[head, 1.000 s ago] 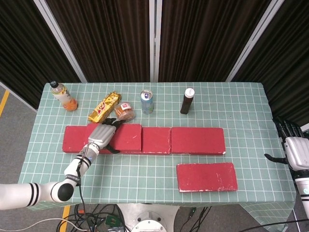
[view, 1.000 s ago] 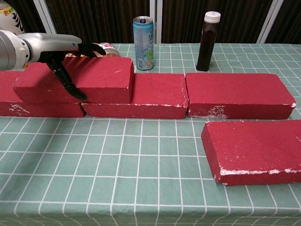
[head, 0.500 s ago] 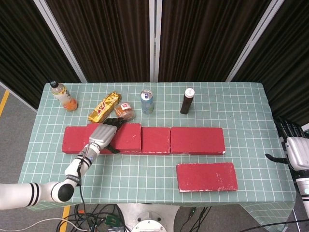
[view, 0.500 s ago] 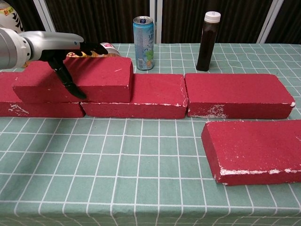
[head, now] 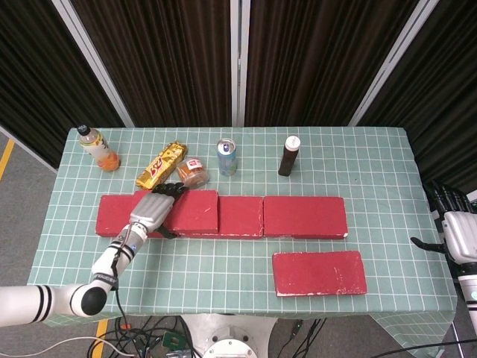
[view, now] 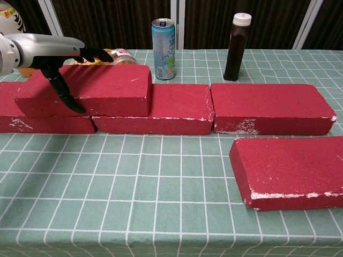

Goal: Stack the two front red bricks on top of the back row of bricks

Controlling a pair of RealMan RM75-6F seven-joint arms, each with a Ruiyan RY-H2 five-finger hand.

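Note:
Three red bricks form the back row (head: pixel 305 216) (view: pixel 270 107) across the table. A further red brick (head: pixel 192 211) (view: pixel 110 88) lies stacked on the row's left part, over the seam between two bricks. My left hand (head: pixel 152 212) (view: pixel 47 52) lies over this brick's left end, fingers stretched past its back edge and thumb hanging down its front face. One red brick (head: pixel 319 272) (view: pixel 292 168) lies flat in front at the right. My right hand (head: pixel 456 233) hangs beyond the table's right edge, fingers spread and empty.
Behind the row stand an orange drink bottle (head: pixel 98 148), a gold snack bar (head: pixel 160 165), a small jar (head: pixel 192 172), a blue can (head: pixel 226 156) (view: pixel 163 48) and a dark bottle (head: pixel 288 155) (view: pixel 237 45). Green checked cloth (head: pixel 223 261) covers the table.
My left hand has slid left along the stacked brick while the brick stayed in place. The right hand has barely moved.

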